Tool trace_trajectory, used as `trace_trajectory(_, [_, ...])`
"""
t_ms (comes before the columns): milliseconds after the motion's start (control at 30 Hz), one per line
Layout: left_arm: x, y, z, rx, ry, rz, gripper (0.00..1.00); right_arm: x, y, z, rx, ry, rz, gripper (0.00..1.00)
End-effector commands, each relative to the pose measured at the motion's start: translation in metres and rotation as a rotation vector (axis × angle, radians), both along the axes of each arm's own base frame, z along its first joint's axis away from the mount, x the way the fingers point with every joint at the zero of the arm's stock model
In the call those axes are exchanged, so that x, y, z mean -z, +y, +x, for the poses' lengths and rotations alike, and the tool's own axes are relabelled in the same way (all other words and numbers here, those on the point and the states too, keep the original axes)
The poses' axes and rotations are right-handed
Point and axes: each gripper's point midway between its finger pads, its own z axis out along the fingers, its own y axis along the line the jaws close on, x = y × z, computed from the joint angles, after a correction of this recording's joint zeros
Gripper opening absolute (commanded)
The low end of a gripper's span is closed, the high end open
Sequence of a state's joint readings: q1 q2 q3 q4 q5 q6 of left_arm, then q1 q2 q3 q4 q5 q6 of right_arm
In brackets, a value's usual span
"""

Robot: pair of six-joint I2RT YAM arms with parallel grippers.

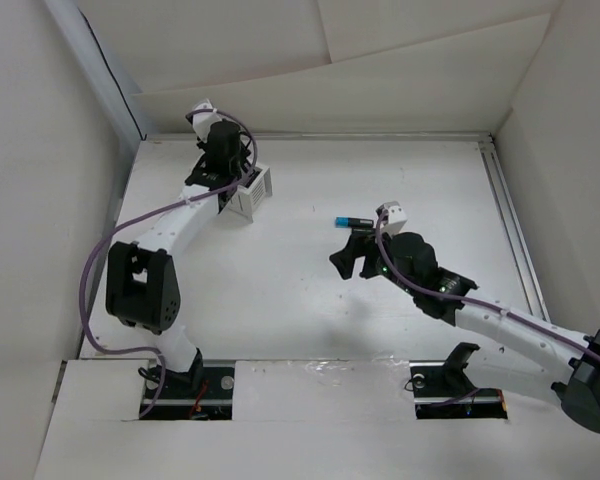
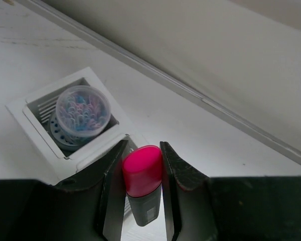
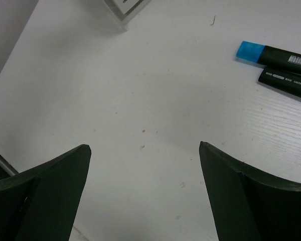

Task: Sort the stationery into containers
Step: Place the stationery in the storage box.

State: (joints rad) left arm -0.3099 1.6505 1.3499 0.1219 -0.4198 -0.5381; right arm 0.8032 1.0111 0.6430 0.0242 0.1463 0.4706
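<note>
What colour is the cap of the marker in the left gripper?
Bright pink marker cap, clearest in the left wrist view.

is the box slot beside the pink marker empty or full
Full: a clear round tub of coloured bits nearly fills that slot of the box.

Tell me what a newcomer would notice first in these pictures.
The bright pink-capped marker stands out, clamped in the left gripper at the white mesh box at the far left of the table; one compartment holds a round tub of coloured bits. Then the right gripper, open mid-table, with a blue-capped marker and a second dark marker lying side by side just beyond it.
</note>
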Motion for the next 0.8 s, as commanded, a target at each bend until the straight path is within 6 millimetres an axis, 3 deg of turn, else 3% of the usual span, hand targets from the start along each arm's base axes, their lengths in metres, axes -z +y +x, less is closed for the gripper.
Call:
trace_trajectory(0, [-0.01, 0.022, 0.011, -0.105, -0.002, 0.095, 0.05, -0.014, 0.0, 0.001, -0.021, -0.041, 0.044, 0.95])
trace_trajectory(133, [-0.005, 0.025, 0.024, -0.136, 0.018, 0.14, 0.05, -0.012, -0.002, 0.002, -0.019, -0.033, 0.054, 0.95])
trace_trajectory(467, [0.022, 0.026, 0.032, -0.146, 0.062, 0.18, 0.07, -0.011, -0.014, 0.01, 0.015, -0.025, 0.066, 0.95])
trace_trajectory(600, [0.036, 0.023, 0.03, -0.124, 0.083, 0.173, 0.21, -0.004, -0.021, 0.016, 0.05, -0.009, 0.058, 0.95])
trace_trajectory(767, [0.022, 0.011, 0.021, -0.088, 0.046, 0.154, 0.37, 0.006, -0.035, 0.031, 0.117, 0.023, 0.054, 0.98])
